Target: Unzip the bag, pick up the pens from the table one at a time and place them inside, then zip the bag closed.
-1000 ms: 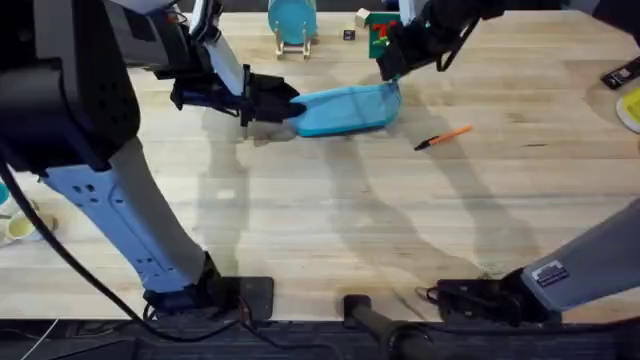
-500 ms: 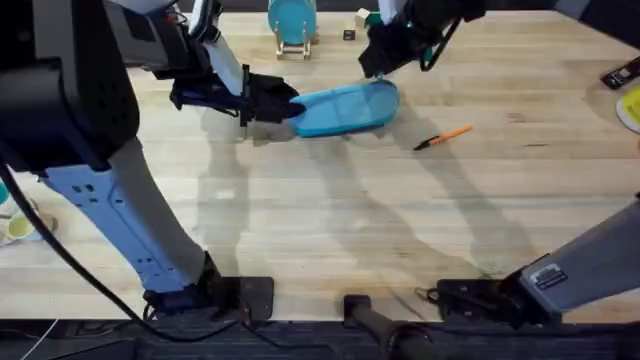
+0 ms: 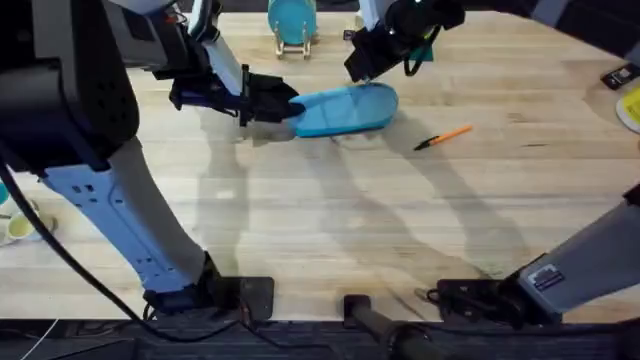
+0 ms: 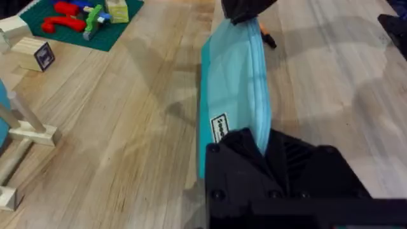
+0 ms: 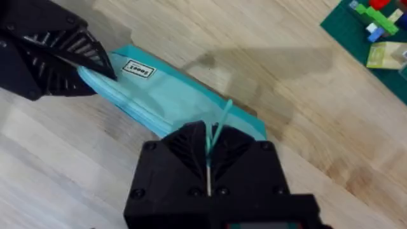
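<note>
On table (image 3: 330, 230): left gripper (image 3: 292, 108) pinched bag (image 3: 345, 108) end; right gripper (image 3: 362, 68), clamped on teal pull tab (image 5: 216, 130), moved leftward. Unzipping under way. Pen (image 3: 443, 137) beside, unpicked.

Left gripper (image 4: 270, 159) covers the near end of the bag (image 4: 235, 83); right gripper (image 5: 208, 162) leaves its far end in view.

Clearance: open table in centre and right; crowded along the top edge.
Bare table (image 3: 400, 220) spans the centre and right, with the pen (image 3: 443, 137) lying there and a black item and yellow dish at the right edge. The bag (image 3: 345, 108) at upper centre is flanked by the left gripper (image 3: 285, 106) and right gripper (image 3: 362, 68); a disc stand (image 3: 291, 25) blocks the top.
</note>
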You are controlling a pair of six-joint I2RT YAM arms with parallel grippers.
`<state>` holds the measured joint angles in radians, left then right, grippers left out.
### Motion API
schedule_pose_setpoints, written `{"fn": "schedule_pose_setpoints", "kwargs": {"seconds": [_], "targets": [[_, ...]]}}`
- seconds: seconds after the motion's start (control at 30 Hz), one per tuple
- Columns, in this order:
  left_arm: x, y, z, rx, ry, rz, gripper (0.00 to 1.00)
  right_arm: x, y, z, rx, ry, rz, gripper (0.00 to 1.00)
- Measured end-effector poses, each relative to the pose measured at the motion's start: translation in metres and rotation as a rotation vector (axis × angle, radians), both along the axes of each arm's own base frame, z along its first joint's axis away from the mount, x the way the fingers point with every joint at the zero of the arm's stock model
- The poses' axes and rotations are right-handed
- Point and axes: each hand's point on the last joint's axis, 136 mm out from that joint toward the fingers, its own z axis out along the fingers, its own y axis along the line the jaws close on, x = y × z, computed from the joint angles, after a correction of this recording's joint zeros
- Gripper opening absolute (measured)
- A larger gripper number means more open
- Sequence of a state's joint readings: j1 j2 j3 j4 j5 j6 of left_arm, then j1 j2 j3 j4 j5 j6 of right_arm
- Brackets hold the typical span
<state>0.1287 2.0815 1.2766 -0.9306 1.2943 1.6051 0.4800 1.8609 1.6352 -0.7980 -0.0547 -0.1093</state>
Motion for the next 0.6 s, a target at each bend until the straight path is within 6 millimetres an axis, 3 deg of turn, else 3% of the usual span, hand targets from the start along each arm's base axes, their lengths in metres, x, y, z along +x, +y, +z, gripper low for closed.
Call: {"fn": "schedule_pose_setpoints", "kwargs": {"seconds": [0.43,0.6], "targets": [[0.0,0.0,0.0,0.0,0.0,0.001,0.042,0.002,0.003,0.001,0.004,-0.012,0.004,0.032],[0.0,0.0,0.0,0.0,0.0,0.001,0.042,-0.001,0.013,0.002,0.009,-0.022,0.027,0.032]]}}
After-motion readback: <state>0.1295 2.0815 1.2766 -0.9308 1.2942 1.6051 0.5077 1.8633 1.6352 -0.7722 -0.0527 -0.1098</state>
